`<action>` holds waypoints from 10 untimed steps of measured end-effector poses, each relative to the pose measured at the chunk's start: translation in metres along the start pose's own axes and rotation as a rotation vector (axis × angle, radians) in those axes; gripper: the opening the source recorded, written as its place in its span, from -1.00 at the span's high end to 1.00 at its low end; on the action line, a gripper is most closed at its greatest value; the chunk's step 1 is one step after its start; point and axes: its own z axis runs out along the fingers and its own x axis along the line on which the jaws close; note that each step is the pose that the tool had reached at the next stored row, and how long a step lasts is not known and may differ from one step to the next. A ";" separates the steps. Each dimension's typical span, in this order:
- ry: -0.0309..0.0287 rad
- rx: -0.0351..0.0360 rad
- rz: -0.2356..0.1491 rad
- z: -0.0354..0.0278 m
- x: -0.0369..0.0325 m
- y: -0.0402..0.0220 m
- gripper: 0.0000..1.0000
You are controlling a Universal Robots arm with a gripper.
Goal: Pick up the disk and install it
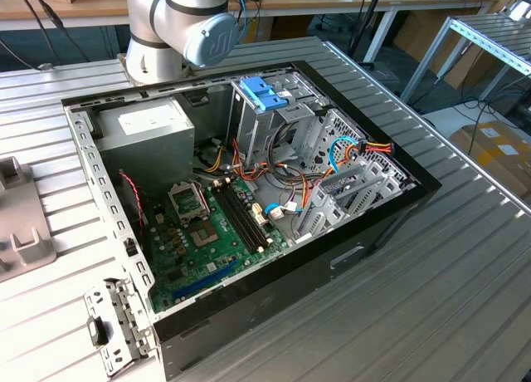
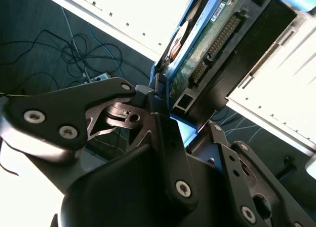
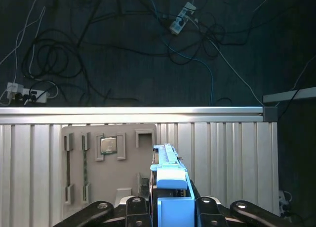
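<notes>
My gripper (image 3: 171, 200) is shut on the disk (image 3: 169, 175), which I see edge-on in the first wrist view with its light-blue side rail standing up between the two fingers. In the second wrist view the disk (image 2: 210, 42) shows its green circuit board and connector, clamped between the dark fingers (image 2: 160, 106). It hangs in the air above the ribbed metal table (image 3: 222, 163). The open computer case (image 1: 382, 224) lies on the table in the exterior view, and its metal drive cage (image 1: 286, 116) carries a fixed blue tab piece (image 1: 264, 91).
A grey holder tray (image 3: 106, 160) with a square chip lies on the table below the gripper. Inside the case are a power-supply box (image 1: 153, 133), a green motherboard (image 1: 207, 232) and loose cables (image 1: 348, 149). The arm's base (image 1: 178, 25) stands behind the case. Cables litter the dark floor (image 3: 123, 49).
</notes>
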 end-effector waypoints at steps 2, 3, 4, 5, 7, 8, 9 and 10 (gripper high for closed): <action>0.0104 0.0000 0.000 -0.0018 -0.0001 0.0002 0.25; 0.0116 0.0002 0.000 -0.0049 -0.0003 0.0003 0.25; 0.0121 0.0000 0.001 -0.0064 -0.0004 0.0003 0.25; 0.0140 0.0002 0.001 -0.0087 -0.0006 0.0004 0.25; 0.0164 0.0003 0.001 -0.0112 -0.0008 0.0006 0.25; 0.0176 0.0002 0.001 -0.0134 -0.0009 0.0006 0.25; 0.0182 0.0002 0.001 -0.0149 -0.0009 0.0007 0.25; 0.0188 0.0002 0.001 -0.0161 -0.0010 0.0008 0.25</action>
